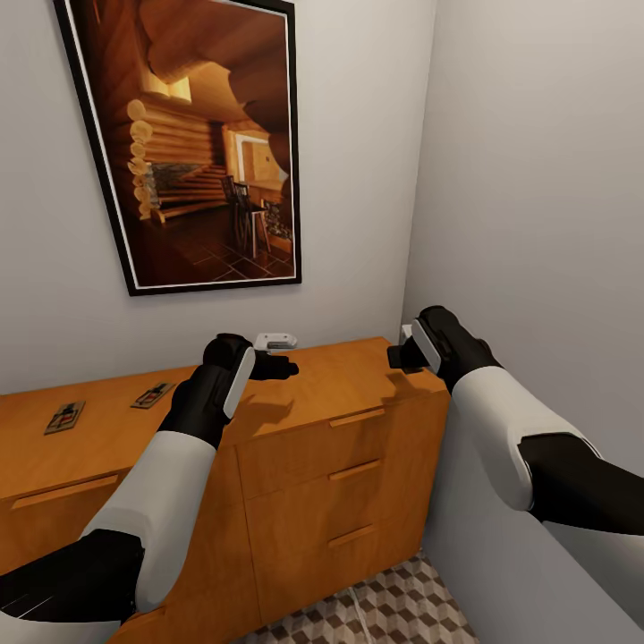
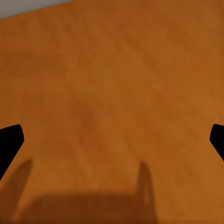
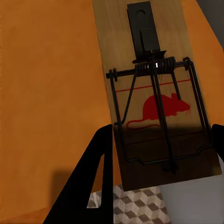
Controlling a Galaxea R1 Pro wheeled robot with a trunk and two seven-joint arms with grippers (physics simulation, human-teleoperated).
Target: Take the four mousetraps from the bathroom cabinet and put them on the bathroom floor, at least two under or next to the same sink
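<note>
The cabinet point(image 1: 313, 394) stands in a corner of grey walls, below a framed picture point(image 1: 192, 134) of a log interior. Its flat top serves as the counter. Two mousetraps point(image 1: 65, 417) point(image 1: 152, 394) lie flat near the counter's left end, close to the back edge and just apart from each other. A small white part of the left end effector shows at the back edge near the middle.

The left end effector point(image 1: 277, 367) hovers over bare wood at mid-counter; in the left wrist view its fingers point(image 2: 10, 140) are spread wide, with nothing between them.

The right end effector point(image 1: 398, 356) is at the counter's right end by the side wall. In the right wrist view a third mousetrap point(image 3: 156, 93), printed with a red mouse, is held between the fingers above the counter's edge, tiled bathroom floor point(image 3: 137, 205) visible beneath. The fingers point(image 3: 95, 172) grip it by the near end.

A patch of bathroom floor point(image 1: 394, 608) shows beside the cabinet's base.
</note>
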